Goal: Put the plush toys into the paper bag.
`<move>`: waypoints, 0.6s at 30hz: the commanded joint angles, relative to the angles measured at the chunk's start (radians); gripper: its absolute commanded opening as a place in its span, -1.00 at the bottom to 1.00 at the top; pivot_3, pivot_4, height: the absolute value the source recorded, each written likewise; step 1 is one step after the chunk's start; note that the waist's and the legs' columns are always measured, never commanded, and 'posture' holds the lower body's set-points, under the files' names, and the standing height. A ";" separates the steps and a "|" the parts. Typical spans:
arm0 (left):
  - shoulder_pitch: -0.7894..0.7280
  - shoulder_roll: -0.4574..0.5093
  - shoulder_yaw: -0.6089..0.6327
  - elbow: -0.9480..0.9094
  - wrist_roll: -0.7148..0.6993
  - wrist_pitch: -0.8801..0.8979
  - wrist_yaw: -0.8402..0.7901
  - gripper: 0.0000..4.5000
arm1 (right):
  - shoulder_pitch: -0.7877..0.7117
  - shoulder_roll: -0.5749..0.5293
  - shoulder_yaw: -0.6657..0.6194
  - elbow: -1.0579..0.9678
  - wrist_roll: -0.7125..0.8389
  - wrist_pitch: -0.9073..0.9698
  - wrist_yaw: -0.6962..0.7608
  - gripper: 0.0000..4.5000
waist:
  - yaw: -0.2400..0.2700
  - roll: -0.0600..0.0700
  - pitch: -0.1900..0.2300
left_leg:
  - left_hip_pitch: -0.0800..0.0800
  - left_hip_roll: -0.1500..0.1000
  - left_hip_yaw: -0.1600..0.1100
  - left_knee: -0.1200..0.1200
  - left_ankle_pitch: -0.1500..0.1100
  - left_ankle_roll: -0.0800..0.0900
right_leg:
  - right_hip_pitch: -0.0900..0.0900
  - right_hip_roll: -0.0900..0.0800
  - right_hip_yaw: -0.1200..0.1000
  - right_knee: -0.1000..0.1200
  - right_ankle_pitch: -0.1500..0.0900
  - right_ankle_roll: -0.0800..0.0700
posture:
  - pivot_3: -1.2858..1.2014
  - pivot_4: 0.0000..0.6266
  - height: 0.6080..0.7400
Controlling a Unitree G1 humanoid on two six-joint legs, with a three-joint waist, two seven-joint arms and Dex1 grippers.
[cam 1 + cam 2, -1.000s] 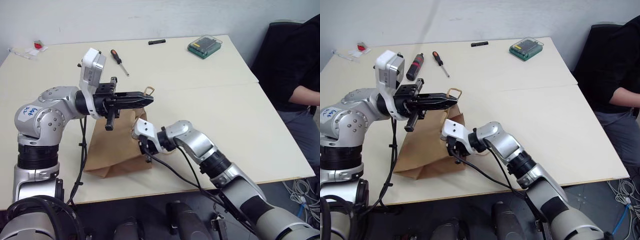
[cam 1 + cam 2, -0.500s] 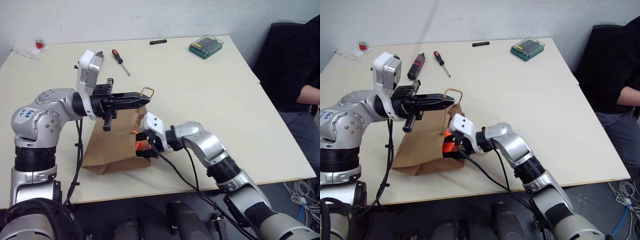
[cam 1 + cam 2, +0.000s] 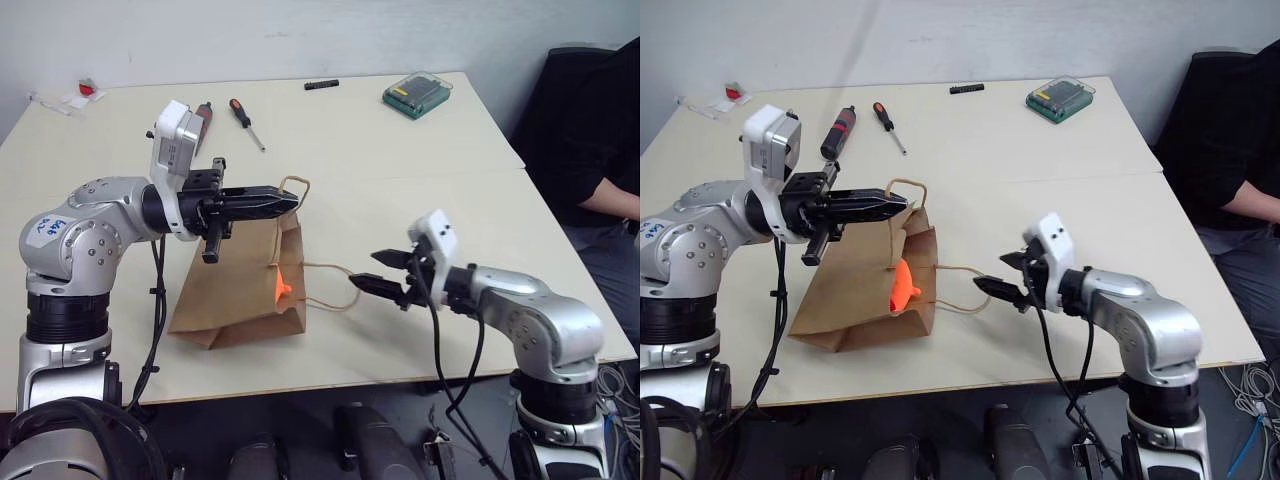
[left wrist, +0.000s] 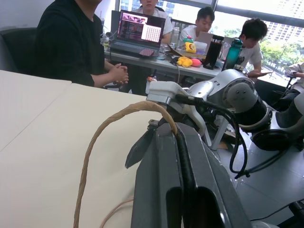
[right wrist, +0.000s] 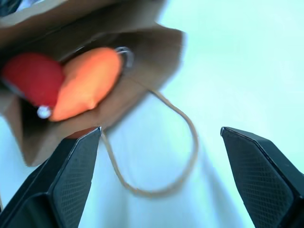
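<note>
The brown paper bag lies on its side on the table with its mouth towards my right arm. My left gripper is shut on the bag's upper cord handle and holds it up. The orange plush toy sits just inside the bag's mouth. In the right wrist view the red plush toy lies beside the orange one in the bag. My right gripper hovers open and empty to the right of the bag, above the lower handle on the table.
Two screwdrivers, a small black bar and a green case lie at the far side of the table. A person in black sits at the right edge.
My right gripper opened and drew back to the right out of the bag's mouth, leaving the orange plush toy inside. The left gripper kept hold of the handle.
</note>
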 commanded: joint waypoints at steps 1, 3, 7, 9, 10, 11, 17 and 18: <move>-0.005 0.010 0.016 -0.023 -0.011 -0.007 -0.010 -1.00 | 0.023 0.059 -0.063 -0.059 0.069 0.114 -0.071 0.82 | 0.000 0.000 0.000 | 0.000 0.000 0.000 0.000 0.000 0.000 | 0.000 0.000 0.000 0.000 0.000 0.000 | 0.03 -0.52 1.00; -0.011 0.009 0.014 -0.021 -0.011 -0.006 -0.010 -1.00 | 0.033 0.108 -0.059 -0.030 0.077 0.130 -0.108 0.82 | -0.001 0.000 0.000 | 0.000 0.000 0.001 0.000 0.000 0.000 | 0.000 0.000 0.001 0.000 0.000 0.000 | 0.03 -0.52 1.00; -0.016 0.008 0.011 -0.023 -0.009 -0.007 -0.011 -1.00 | 0.023 0.187 -0.011 0.073 0.059 0.088 -0.169 0.82 | -0.001 0.000 0.000 | 0.000 0.000 0.001 0.000 0.000 0.000 | 0.000 0.000 0.000 0.000 0.000 0.000 | 0.03 -0.52 1.00; -0.018 0.009 0.011 -0.026 -0.010 -0.005 -0.009 -1.00 | 0.004 0.222 0.000 0.126 0.061 0.064 -0.191 0.82 | -0.002 0.000 0.000 | 0.000 -0.001 0.001 0.000 0.000 0.000 | 0.000 0.000 0.001 0.000 0.000 0.000 | 0.03 -0.52 1.00; -0.018 0.009 0.012 -0.028 -0.011 -0.004 -0.008 -1.00 | -0.002 0.234 0.005 0.149 0.062 0.052 -0.199 0.82 | -0.003 0.000 0.000 | 0.000 -0.001 0.001 0.000 0.000 0.000 | 0.000 0.000 0.001 0.000 0.000 0.000 | 0.03 -0.52 1.00; -0.017 0.010 0.014 -0.031 -0.013 -0.002 -0.006 -1.00 | -0.006 0.242 0.016 0.169 0.060 0.036 -0.205 0.75 | -0.003 0.000 0.000 | 0.000 0.000 0.001 0.000 0.000 0.000 | 0.000 0.000 0.001 0.000 0.000 0.000 | 0.03 -0.52 1.00; -0.003 0.022 0.027 -0.049 -0.020 0.006 0.001 -1.00 | -0.012 0.250 0.038 0.209 0.085 -0.022 -0.223 -0.06 | -0.003 0.000 0.000 | 0.001 0.000 0.001 -0.001 0.000 0.000 | 0.000 0.000 0.001 -0.001 0.000 0.000 | 0.03 -0.52 1.00; 0.000 0.023 0.029 -0.052 -0.021 0.007 0.003 -1.00 | -0.011 0.250 0.030 0.202 0.099 -0.021 -0.222 -0.21 | -0.003 0.000 0.000 | 0.001 0.000 0.001 -0.001 0.000 0.000 | 0.000 0.000 0.001 -0.001 0.000 0.000 | 0.03 -0.52 1.00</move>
